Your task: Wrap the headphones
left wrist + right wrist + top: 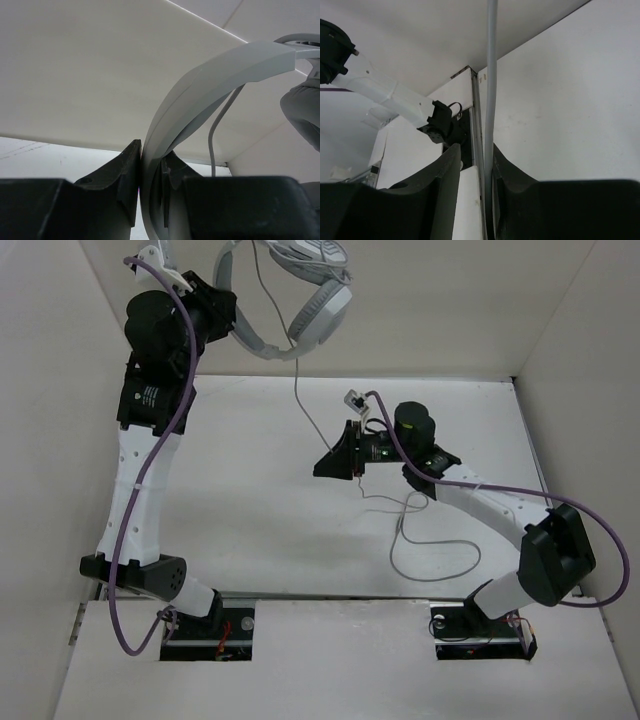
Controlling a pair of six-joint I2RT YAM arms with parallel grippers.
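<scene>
The white headphones [320,305] hang in the air at the top of the top view. My left gripper [222,312] is raised high and shut on their curved headband [200,80], which is pinched between my left gripper's [150,150] jaws. A grey ear cup [302,112] shows at the right. The thin grey cord [297,390] drops from the headphones to my right gripper [328,464] above mid-table, then lies in a loose loop [440,565] on the table. In the right wrist view the cord [491,75] runs between my right gripper's [474,147] parted jaws, against the right finger.
White walls close in the white table [240,500] at the back and both sides. Purple cables [150,470] run along both arms. The arm bases sit at the near edge.
</scene>
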